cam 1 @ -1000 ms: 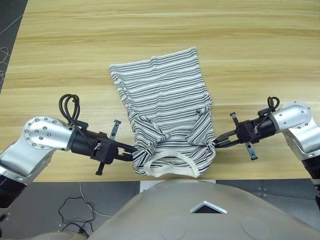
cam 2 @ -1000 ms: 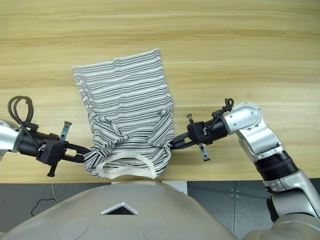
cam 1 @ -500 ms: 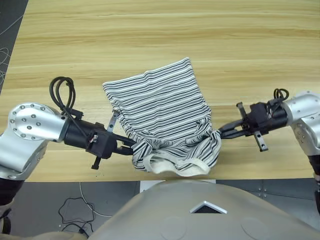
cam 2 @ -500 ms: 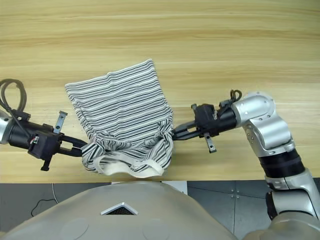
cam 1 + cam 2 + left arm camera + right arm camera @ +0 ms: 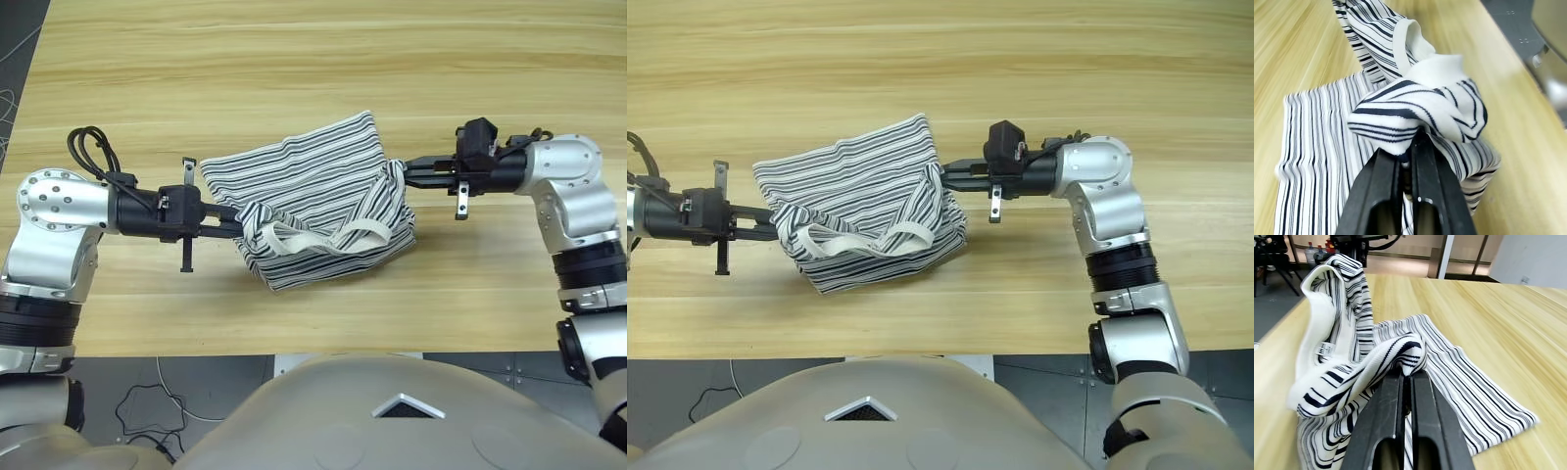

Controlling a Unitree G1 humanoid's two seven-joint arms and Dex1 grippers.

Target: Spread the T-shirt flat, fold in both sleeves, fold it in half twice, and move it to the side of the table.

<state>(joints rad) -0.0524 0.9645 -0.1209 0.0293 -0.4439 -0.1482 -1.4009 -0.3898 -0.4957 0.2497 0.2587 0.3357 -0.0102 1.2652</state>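
My left gripper (image 5: 238, 217) and right gripper (image 5: 404, 171) stay clamped on the shirt (image 5: 313, 176). Its collar end is now lifted from the table's (image 5: 294, 59) near edge and carried over mid-table, so I judge the half-fold begun.

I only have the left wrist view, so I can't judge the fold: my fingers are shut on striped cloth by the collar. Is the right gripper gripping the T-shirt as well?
Observer: Yes, the right gripper is shut on the T-shirt at the opposite shoulder, facing the left gripper.
Operator: Is the hem off the table?
Observer: No, the hem end lies on the table; the collar end is held above it.
Operator: Is the hem square to me?
Observer: No, it runs skewed, its right corner farther from you.
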